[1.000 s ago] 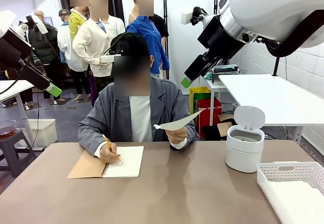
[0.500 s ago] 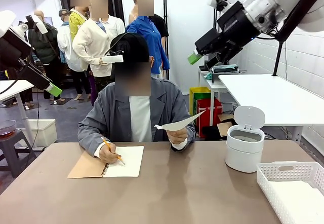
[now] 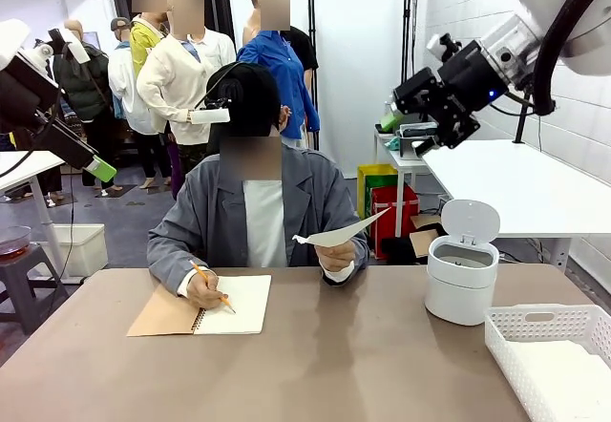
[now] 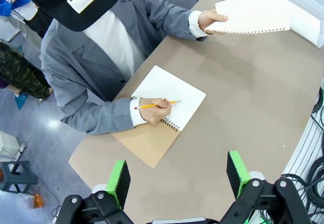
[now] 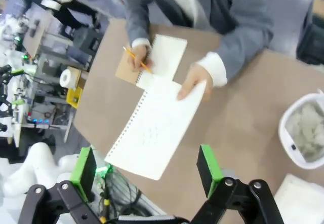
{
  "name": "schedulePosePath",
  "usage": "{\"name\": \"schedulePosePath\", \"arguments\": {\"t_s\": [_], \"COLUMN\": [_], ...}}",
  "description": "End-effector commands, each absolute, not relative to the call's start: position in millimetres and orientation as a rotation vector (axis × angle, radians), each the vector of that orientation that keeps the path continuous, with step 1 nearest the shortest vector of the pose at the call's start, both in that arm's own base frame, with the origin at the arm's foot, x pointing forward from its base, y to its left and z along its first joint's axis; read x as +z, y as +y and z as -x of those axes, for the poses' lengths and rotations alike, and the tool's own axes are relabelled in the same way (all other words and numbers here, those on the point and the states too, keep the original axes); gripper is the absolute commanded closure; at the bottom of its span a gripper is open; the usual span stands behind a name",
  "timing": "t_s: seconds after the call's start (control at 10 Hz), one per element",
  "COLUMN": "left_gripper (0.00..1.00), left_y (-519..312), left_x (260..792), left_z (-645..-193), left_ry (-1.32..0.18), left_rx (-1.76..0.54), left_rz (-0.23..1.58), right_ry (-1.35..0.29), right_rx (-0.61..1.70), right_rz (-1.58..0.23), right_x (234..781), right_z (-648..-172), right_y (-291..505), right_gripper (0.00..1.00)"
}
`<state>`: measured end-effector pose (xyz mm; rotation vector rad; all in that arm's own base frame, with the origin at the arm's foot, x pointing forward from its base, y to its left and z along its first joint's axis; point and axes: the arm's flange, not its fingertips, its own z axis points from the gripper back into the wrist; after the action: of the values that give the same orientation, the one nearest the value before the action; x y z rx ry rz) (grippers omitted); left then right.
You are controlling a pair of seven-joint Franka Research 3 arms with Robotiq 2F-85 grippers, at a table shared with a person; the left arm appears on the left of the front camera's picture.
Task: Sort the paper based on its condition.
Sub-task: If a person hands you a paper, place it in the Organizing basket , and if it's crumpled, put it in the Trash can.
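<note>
The person at the far side holds up a smooth white sheet of paper (image 3: 339, 233) in one hand, above the table. Its torn spiral-hole edge shows in the left wrist view (image 4: 250, 13), and the right wrist view looks down on it (image 5: 157, 127). My left gripper (image 3: 97, 167) hangs open, high at the left, far from the sheet; its green pads (image 4: 119, 181) stand wide apart with nothing between them. My right gripper (image 3: 390, 122) is raised at the upper right, above the table. It is open (image 5: 147, 171) and holds nothing.
The person writes with a pencil in a tan-covered spiral notebook (image 3: 205, 307). A small white bin (image 3: 461, 274) with its lid up stands at the right; crumpled whitish material lies inside (image 5: 305, 126). A white mesh basket (image 3: 549, 322) sits at the near right corner.
My right arm has swung away to the right, carrying its open gripper from near the person's shoulder toward the wall. The left arm and the held sheet have stayed in place.
</note>
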<state>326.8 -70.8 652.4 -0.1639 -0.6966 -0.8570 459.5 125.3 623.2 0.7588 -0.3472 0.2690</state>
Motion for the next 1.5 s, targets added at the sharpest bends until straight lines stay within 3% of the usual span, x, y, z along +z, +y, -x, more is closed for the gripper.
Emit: {"name": "schedulePosePath", "arguments": {"t_s": [0.0,0.1,0.6,0.9,1.4], "left_gripper": [0.0,0.0,0.0,0.0,0.0], "left_y": [-70,-70,-70,-70,-70], "left_x": [653,653,653,653,653], "left_z": [-326,-326,-326,-326,-326], "left_ry": [-0.699,-0.699,-0.699,-0.699,-0.699], "left_rx": [-0.856,-0.856,-0.856,-0.856,-0.856], "left_rz": [0.167,0.167,0.167,0.167,0.167], "right_ry": [-0.366,-0.347,-0.349,-0.106,0.152], "right_rx": [0.416,0.269,0.288,0.215,0.064], "right_rz": [-0.721,-0.759,-0.737,-0.779,-0.809], "right_x": [623,623,621,620,585], "right_z": [-462,-459,-461,-474,-541], "right_y": [131,125,123,138,146], "right_gripper": [0.0,0.0,0.0,0.0,0.0]}}
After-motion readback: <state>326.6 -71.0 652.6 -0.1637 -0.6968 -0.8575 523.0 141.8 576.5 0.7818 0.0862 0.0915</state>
